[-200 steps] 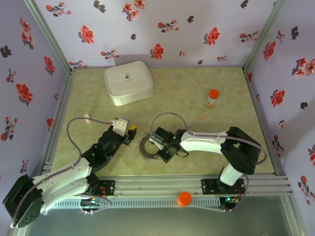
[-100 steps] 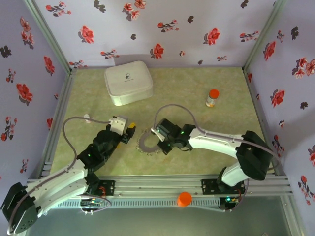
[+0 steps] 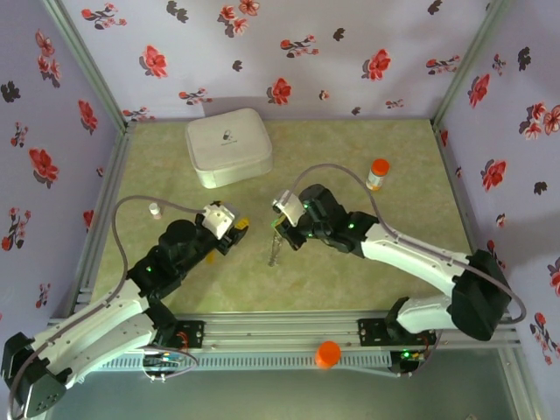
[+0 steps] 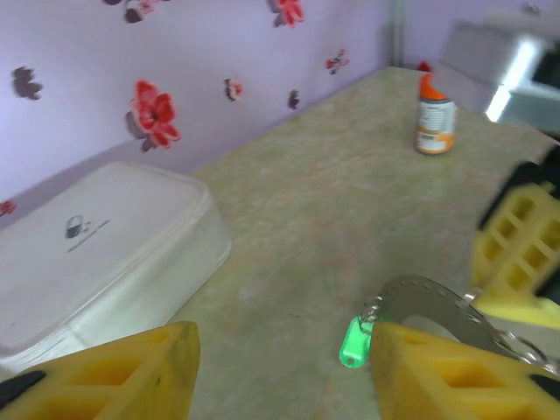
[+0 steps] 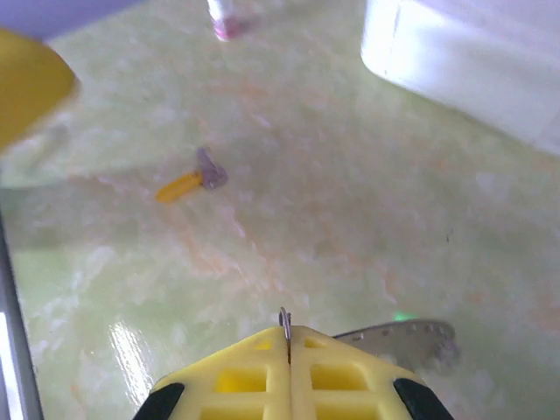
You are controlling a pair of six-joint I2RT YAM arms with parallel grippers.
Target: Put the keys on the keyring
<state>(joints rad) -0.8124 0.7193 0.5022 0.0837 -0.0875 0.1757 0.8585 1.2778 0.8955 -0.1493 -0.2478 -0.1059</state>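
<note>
My right gripper is shut on the rim of the grey toothed keyring, which hangs edge-on below it above the table. From the left wrist the keyring shows beside my right finger, and the green-headed key dangles from it by a small loop. My left gripper is open just left of the ring, nothing between its fingers. The yellow-headed key lies loose on the table further left.
A white rounded box stands at the back left. An orange-capped bottle is at the back right. A tiny white object sits near the left wall. An orange knob rests on the front rail.
The right gripper has lifted the keyring off the table and carried it back, so it now hangs edge-on. The left gripper has shifted slightly right and its jaws have narrowed.
</note>
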